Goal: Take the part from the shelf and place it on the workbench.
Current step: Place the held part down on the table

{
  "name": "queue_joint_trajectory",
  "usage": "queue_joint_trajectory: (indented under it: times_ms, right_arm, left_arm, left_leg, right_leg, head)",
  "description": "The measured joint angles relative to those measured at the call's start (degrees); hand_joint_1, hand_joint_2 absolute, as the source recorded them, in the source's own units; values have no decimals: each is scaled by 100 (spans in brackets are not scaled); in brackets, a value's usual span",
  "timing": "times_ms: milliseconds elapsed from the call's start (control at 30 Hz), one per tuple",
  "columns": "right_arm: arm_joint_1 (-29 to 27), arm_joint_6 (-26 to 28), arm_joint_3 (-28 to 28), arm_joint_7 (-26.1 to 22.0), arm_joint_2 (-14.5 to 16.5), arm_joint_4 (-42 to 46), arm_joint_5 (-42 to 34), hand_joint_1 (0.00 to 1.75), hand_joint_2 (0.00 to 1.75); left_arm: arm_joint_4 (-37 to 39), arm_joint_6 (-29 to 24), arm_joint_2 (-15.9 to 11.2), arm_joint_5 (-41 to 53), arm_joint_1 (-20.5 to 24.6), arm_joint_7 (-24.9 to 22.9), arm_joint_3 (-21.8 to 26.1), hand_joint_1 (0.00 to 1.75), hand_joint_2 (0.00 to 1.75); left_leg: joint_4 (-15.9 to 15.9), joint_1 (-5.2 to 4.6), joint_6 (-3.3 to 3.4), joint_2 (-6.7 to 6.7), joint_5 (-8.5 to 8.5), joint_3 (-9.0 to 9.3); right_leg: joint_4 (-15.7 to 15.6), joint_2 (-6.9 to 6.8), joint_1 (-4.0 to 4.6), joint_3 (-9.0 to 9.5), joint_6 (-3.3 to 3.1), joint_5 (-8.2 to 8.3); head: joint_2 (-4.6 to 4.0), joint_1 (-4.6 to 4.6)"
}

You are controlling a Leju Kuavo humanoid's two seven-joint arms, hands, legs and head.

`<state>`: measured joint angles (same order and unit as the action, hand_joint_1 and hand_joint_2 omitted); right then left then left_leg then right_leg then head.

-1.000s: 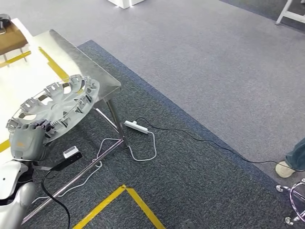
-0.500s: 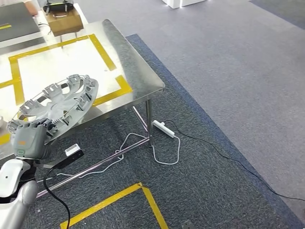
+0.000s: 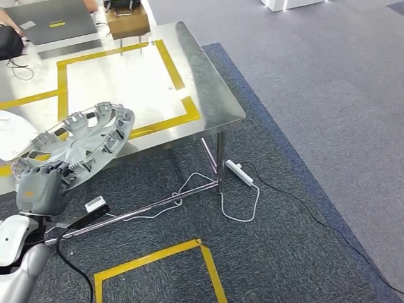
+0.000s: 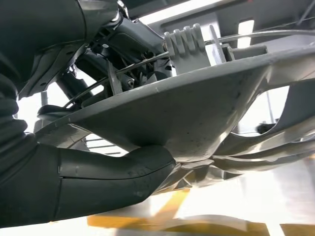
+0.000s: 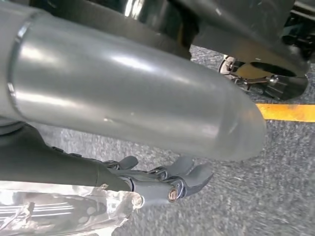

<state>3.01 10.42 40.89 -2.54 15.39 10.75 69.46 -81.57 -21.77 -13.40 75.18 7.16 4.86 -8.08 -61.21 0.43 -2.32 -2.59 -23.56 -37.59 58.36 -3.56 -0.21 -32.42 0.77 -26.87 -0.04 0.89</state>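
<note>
Head view: we log the grey moulded plastic wheel cover with a spoked, clipped rim as already off the shelf and carried in our left hand, whose fingers grip its near rim; the disc hangs tilted over the near edge of the polished stainless-steel workbench, and we cannot tell whether its far rim touches the top. We judge the task past its midpoint: pick-up done, set-down and release left. The bench top is smooth and mirror-bright, marked with a yellow tape rectangle, and stands on thin steel legs over coarse dark blue-grey carpet; a white power strip with a looping white cable lies on the floor by one leg, and a brown cardboard box sits at the far edge. Left wrist view: the cover shows its matt, slightly scuffed underside, a ribbed clip block and a thin wire retaining ring; the thick grey thumb presses beneath it and darker fingers close above, pinching the rim. Right wrist view: our right hand hangs above speckled carpet and a yellow floor stripe, holding nothing, its dark fingers loosely extended and a little apart, beneath a smooth silver cylindrical limb.
</note>
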Motion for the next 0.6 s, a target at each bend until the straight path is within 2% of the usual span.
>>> queue_joint_trajectory:
  times_ms: [33, 67, 133, 167, 233, 267, 300, 333, 367, 400, 433, 467, 500, 533, 600]
  right_arm:
    - [0, 1, 0, -1, 0, 0, 1, 0, 0]
    - [1, 3, 0, -2, 0, 0, 1, 0, 0]
    - [5, 6, 0, -19, -1, 0, -18, 0, 0]
    - [7, 7, 0, -39, -1, 0, -43, 0, 0]
    - [13, 8, 0, -86, 0, 0, -106, 0, 0]
    - [12, 8, 1, -99, 0, 0, -126, 0, 0]
    - [7, 8, 1, -104, 0, 0, -138, 0, 0]
    - [-2, 8, 2, -104, -1, 0, -144, 0, 0]
    - [-10, 8, 3, -104, -2, 0, -147, 0, 0]
    - [-14, 8, 4, -104, -3, 0, -149, 0, 0]
    - [-14, 8, 5, -104, -4, 0, -150, 0, 0]
    - [-10, 8, 6, -104, -4, 0, -148, 0, 0]
    - [-4, 8, 7, -105, -4, 0, -146, 0, 0]
    - [3, 8, 6, -106, -3, 0, -145, 0, 0]
    - [4, 10, 7, -107, -2, 0, -139, 0, 0]
  left_arm:
    - [-2, -2, 3, 2, 9, 2, -2, 175, 175]
    - [-4, -4, 5, 4, 13, 4, -3, 175, 175]
    - [-11, -7, 7, 8, -3, 9, -4, 175, 175]
    - [-16, -7, 6, 10, -16, 11, -4, 175, 175]
    - [-26, -8, 5, 14, -26, 13, -4, 175, 175]
    - [-29, -8, 8, 16, -25, 13, -5, 175, 175]
    - [-30, -8, 11, 16, -24, 14, -7, 175, 175]
    - [-31, -7, 14, 16, -26, 15, -9, 175, 175]
    - [-31, -7, 15, 16, -31, 17, -10, 175, 175]
    - [-31, -7, 15, 16, -36, 18, -11, 175, 175]
    - [-31, -7, 15, 16, -40, 19, -12, 175, 175]
    - [-31, -7, 15, 16, -42, 21, -12, 175, 175]
    - [-31, -7, 15, 16, -40, 22, -11, 175, 175]
    - [-32, -7, 14, 16, -36, 23, -11, 175, 175]
    - [-33, -8, 8, 20, -32, 27, -10, 175, 175]
  left_leg:
    - [258, -22, 32, -108, 62, 135]
    - [384, -41, 66, -166, 61, 195]
    - [414, -48, 144, -78, 36, 197]
    - [422, -39, 177, -25, 36, 199]
    - [436, -13, 250, 60, 44, 204]
    - [436, -6, 275, 96, 41, 204]
    - [434, -6, 293, 135, 38, 203]
    - [432, -7, 299, 177, 36, 204]
    - [430, -8, 301, 218, 34, 207]
    - [429, -8, 300, 255, 32, 213]
    - [427, -4, 294, 290, 28, 222]
    - [425, -1, 282, 318, 22, 233]
    - [415, -7, 261, 341, 16, 234]
    - [405, -14, 235, 361, 16, 228]
    - [386, -35, 243, 381, 33, 201]
  right_leg:
    - [4, -55, 24, 17, 29, -22]
    - [4, -111, 48, 32, 55, -44]
    - [-12, -222, 66, 67, 99, -76]
    - [10, -198, 59, 66, 130, -114]
    - [345, 24, 38, -84, 188, -333]
    - [699, 178, 28, -256, 207, -512]
    - [1112, 272, 24, -460, 212, -690]
    - [1467, 315, 24, -650, 213, -804]
    - [1651, 333, 24, -772, 209, -809]
    - [1605, 337, 24, -791, 200, -696]
    - [1332, 338, 22, -699, 188, -484]
    - [919, 345, 17, -533, 178, -241]
    - [530, 365, 13, -366, 170, -71]
    - [242, 384, 9, -234, 156, 36]
    - [53, 416, -3, -149, 148, 73]
  head:
    - [0, -1]
    - [-1, -2]
    - [-2, -14]
    - [-2, -19]
    - [-1, -43]
    - [-1, -60]
    - [-1, -70]
    - [-1, -73]
    - [-1, -74]
    - [-2, -74]
    - [-2, -74]
    - [-1, -75]
    - [-2, -74]
    - [-1, -71]
    - [-1, -64]
